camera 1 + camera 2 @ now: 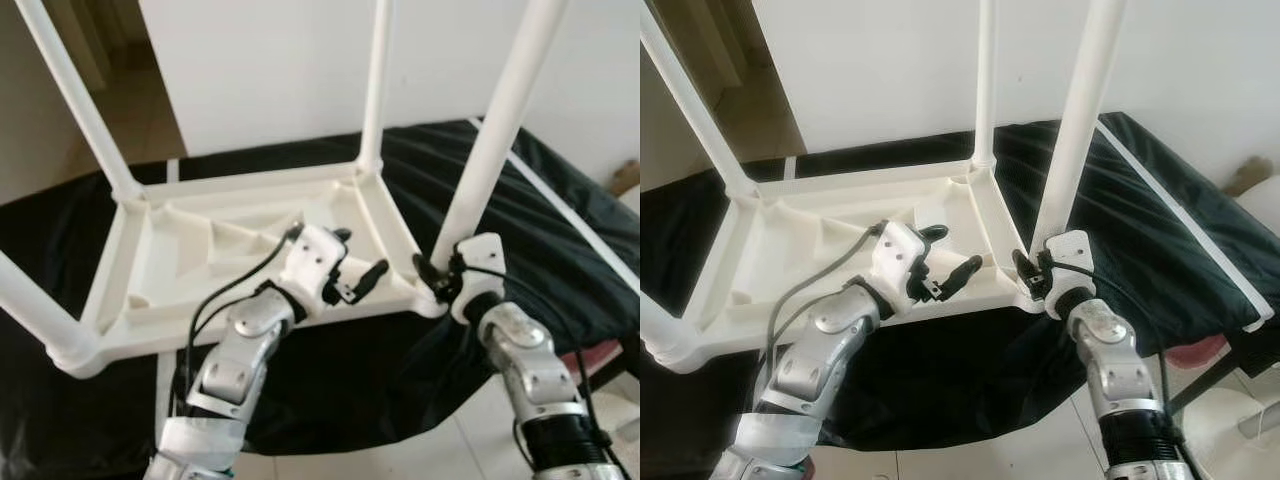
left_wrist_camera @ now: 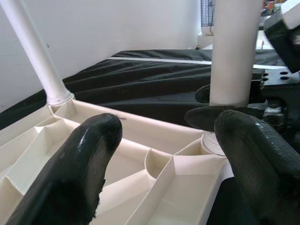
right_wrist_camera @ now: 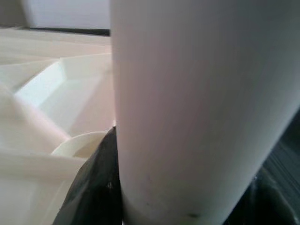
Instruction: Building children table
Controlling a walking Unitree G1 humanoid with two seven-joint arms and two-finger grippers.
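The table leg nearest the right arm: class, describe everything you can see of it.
The table leg is a smooth white tube, plastic by its look, standing slightly tilted in the corner socket of the upturned white table top, which lies on a black cloth. The right pincer is shut around its base; the open left pincer hovers beside it.

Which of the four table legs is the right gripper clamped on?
The near-right leg; the right gripper grips its base at the corner socket, other legs untouched.

White wall behind, black cloth spread below, pale tiled floor (daylit).
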